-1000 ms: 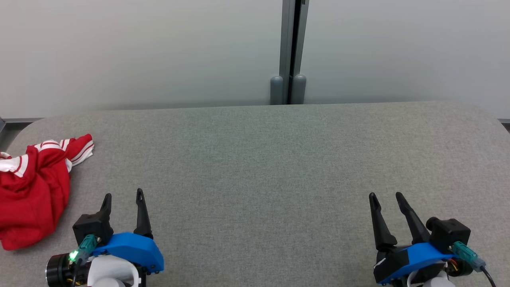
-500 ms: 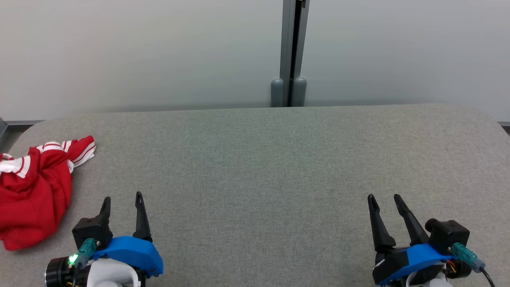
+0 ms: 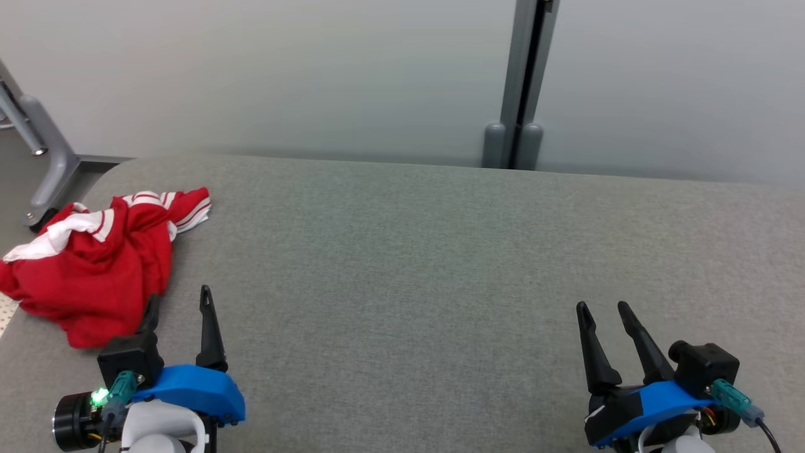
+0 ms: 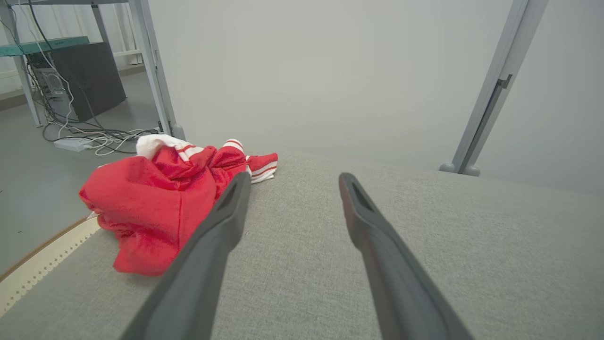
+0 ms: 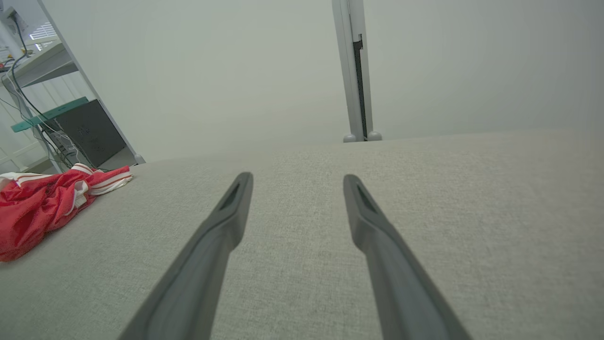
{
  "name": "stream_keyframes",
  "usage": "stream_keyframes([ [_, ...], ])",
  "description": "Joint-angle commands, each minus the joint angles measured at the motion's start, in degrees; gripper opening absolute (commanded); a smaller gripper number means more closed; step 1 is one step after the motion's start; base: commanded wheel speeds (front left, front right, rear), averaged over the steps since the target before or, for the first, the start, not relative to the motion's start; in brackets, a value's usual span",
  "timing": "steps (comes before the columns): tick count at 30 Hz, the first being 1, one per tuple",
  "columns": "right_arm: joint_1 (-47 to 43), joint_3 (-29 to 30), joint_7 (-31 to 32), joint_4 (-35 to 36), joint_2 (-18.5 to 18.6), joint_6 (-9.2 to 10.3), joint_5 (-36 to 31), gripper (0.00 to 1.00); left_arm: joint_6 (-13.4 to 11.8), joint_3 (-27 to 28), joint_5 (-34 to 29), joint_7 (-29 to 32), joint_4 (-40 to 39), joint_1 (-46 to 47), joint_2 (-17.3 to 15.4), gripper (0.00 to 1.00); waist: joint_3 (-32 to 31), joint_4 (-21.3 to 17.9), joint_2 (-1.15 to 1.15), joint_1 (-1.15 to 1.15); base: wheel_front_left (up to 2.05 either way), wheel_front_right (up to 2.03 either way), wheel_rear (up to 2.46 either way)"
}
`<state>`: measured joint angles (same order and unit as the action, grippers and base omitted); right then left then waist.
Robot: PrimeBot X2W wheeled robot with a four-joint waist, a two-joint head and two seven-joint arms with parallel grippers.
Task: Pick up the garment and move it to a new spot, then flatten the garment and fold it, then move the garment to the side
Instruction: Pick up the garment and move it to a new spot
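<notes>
Crumpled red garment (image 3: 100, 270) with white stripes lay at the left edge of the grey table (image 3: 440, 264), left gripper (image 3: 178, 296) stood wide and empty just beside its near right side, right gripper (image 3: 602, 306) stood wide and empty at the near right, well apart from it

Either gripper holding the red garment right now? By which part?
Nothing is held. The left gripper and right gripper are open and empty; the red garment lies crumpled on the grey table beside the left one, not between its fingers.
</notes>
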<state>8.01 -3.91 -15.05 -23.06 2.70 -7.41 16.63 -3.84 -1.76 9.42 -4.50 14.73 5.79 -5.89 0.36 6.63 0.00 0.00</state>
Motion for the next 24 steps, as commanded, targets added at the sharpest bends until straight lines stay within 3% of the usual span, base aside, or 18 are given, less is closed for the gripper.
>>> stream_keyframes([
  [1, 0.46, 0.02, -0.2, 0.19, 0.34, -0.15, -0.32, 1.0, -0.25, 0.24, -0.28, -0.38, -0.29, 0.44, -0.67, 1.0, 1.13, 2.28, 0.0, 0.0, 0.0, 0.0, 0.0],
  [24, 1.29, -0.15, -0.2, 1.71, 0.37, -0.15, -2.6, 1.0, -2.65, 3.52, 2.16, -4.15, -4.49, -3.45, -2.46, 1.0, 3.67, 20.32, 0.0, 0.0, 0.0, 0.0, 0.0],
])
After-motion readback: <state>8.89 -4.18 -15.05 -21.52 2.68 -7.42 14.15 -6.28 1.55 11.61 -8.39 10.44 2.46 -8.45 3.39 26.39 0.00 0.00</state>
